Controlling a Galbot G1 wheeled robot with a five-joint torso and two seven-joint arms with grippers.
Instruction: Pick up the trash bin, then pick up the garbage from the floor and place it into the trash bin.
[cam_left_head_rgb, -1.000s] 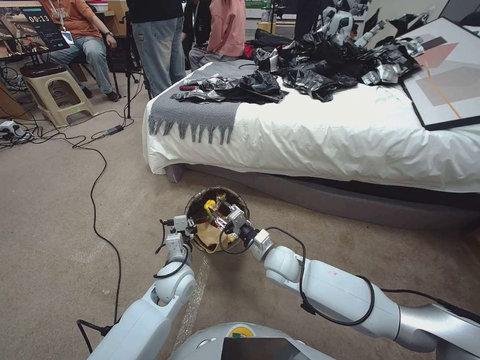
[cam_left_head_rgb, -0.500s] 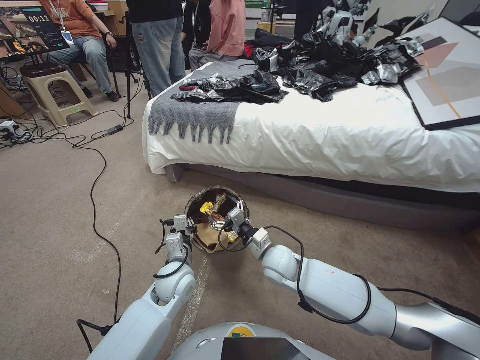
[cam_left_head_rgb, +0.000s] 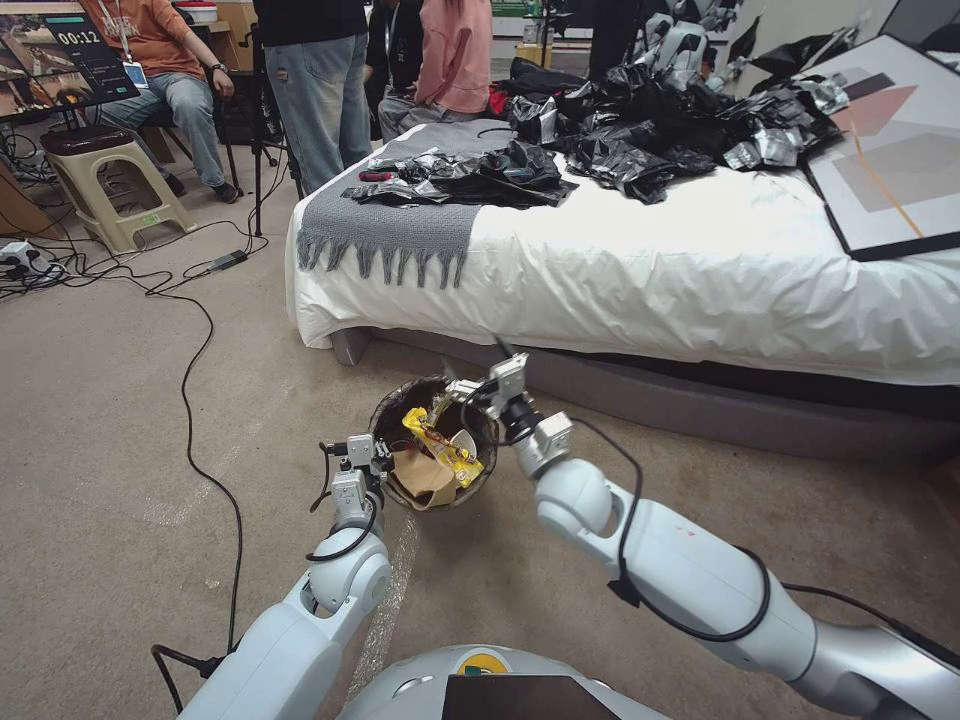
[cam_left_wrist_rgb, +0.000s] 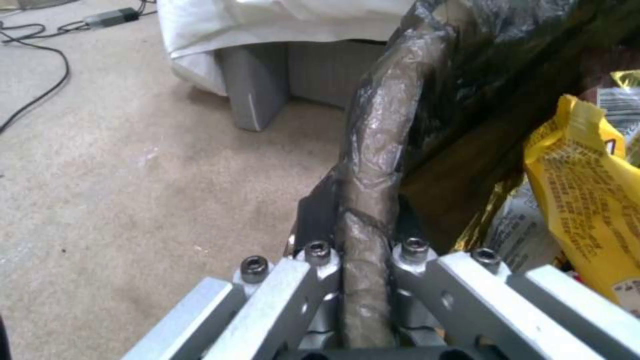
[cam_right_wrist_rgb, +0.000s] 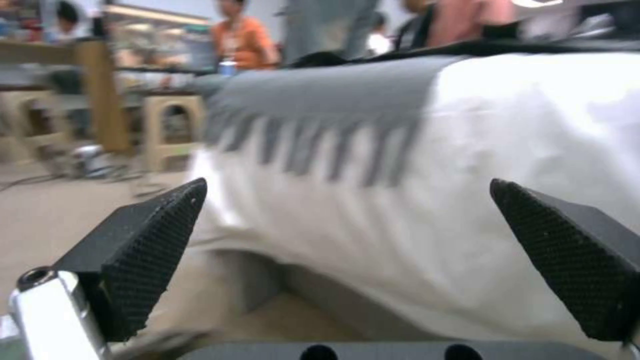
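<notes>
Bed (cam_left_head_rgb: 700, 270) just behind trash bin (cam_left_head_rgb: 385, 415); L gripper (cam_left_wrist_rgb: 363, 260) clamps rim.

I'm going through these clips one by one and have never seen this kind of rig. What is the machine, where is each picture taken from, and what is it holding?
It is a wheeled robot with two arms, each ending in a two-fingered tool. The wide picture comes from a camera on its head, looking down at a carpeted floor beside a bed. The other two come from cameras on its wrists.

The left tool is shut on the left rim of the trash bin, a small round bucket lined with a dark bag. The left wrist view shows that bag-wrapped rim pinched between its metal fingers.

Inside the bin lie a yellow snack wrapper and a brown paper bag.

The right tool hangs open and empty over the bin's far rim. Its wrist view looks past two black pads toward the bed.
</notes>
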